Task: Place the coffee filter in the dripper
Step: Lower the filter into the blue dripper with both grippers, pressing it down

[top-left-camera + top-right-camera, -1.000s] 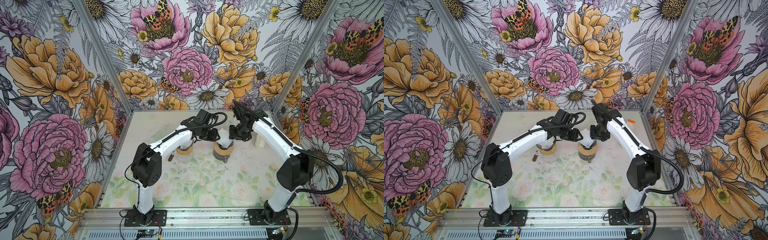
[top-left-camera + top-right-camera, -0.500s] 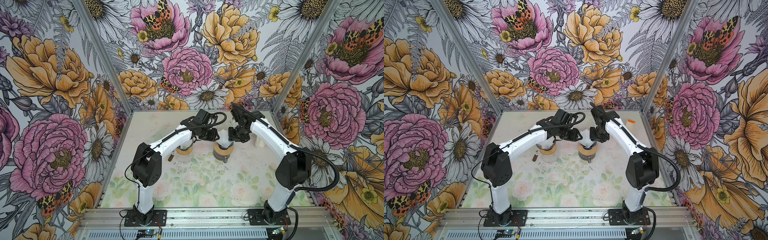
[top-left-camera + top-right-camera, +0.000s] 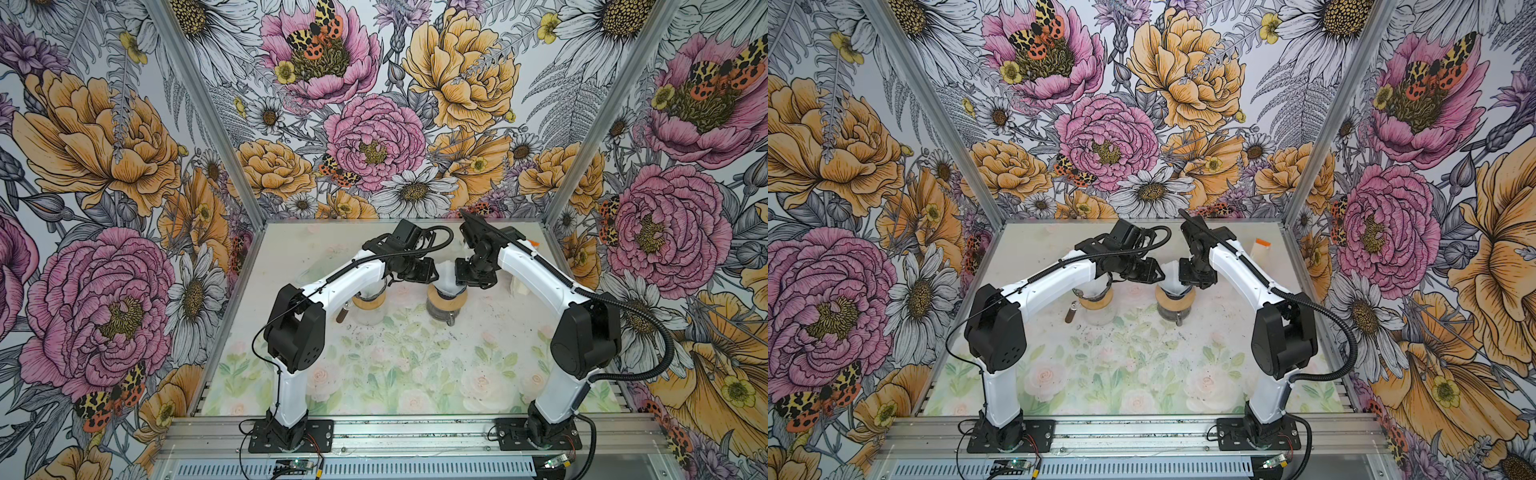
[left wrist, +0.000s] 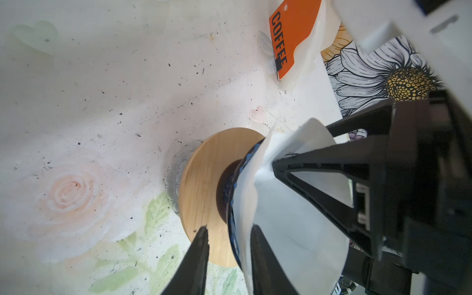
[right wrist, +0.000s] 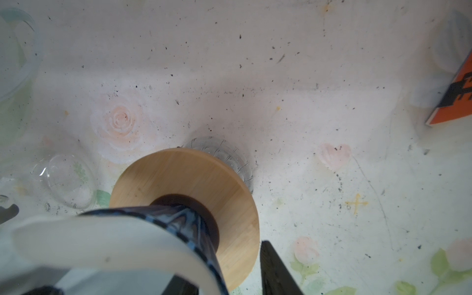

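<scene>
White paper, the coffee filter (image 3: pixel 445 272), sits in the dripper (image 3: pixel 446 299) at the back middle of the table (image 3: pixel 395 365) in both top views. The left gripper (image 3: pixel 433 276) and the right gripper (image 3: pixel 459 277) meet over it, one from each side. Their fingers look too small there to tell how wide they are.

In the left wrist view the left fingers (image 4: pixel 196 255) stand a bit apart. One is outside the blue glass and one lies on the paper inside. Wood shows in the gap, so they squeeze nothing. A right finger (image 4: pixel 319 166) pokes into the paper. An orange coffee packet (image 4: pixel 288 43) lies by the wall.

In the right wrist view the filter's edge curves along the dripper's rim. One right finger (image 5: pixel 275 270) stands outside, apart from the glass. That gripper is partly open and holds nothing.
</scene>
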{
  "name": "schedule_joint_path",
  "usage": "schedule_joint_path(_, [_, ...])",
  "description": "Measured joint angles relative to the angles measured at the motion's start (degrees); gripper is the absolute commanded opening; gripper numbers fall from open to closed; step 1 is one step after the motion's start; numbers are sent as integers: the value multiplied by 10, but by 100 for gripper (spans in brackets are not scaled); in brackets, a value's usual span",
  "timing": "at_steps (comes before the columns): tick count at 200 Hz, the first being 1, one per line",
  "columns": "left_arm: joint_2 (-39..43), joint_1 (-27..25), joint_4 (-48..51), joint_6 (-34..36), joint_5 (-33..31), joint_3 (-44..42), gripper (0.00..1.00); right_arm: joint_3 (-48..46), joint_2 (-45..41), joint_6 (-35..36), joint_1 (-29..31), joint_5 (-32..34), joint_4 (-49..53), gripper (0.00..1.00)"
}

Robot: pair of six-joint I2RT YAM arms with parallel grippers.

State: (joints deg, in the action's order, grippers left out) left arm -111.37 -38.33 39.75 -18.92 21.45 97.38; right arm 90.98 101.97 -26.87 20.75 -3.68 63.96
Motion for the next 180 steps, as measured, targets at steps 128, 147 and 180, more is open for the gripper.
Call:
schedule_joint_path(128, [0,0,0,0,0,0,30,-40,0,0,-2,-14,-42,40])
schedule_joint_path(147, [0,0,0,0,0,0,30,-41,0,0,-2,-16,-47,40])
schedule_joint_path(180, [0,0,0,0,0,0,30,-42,-1,0,-2,-21,-51,40])
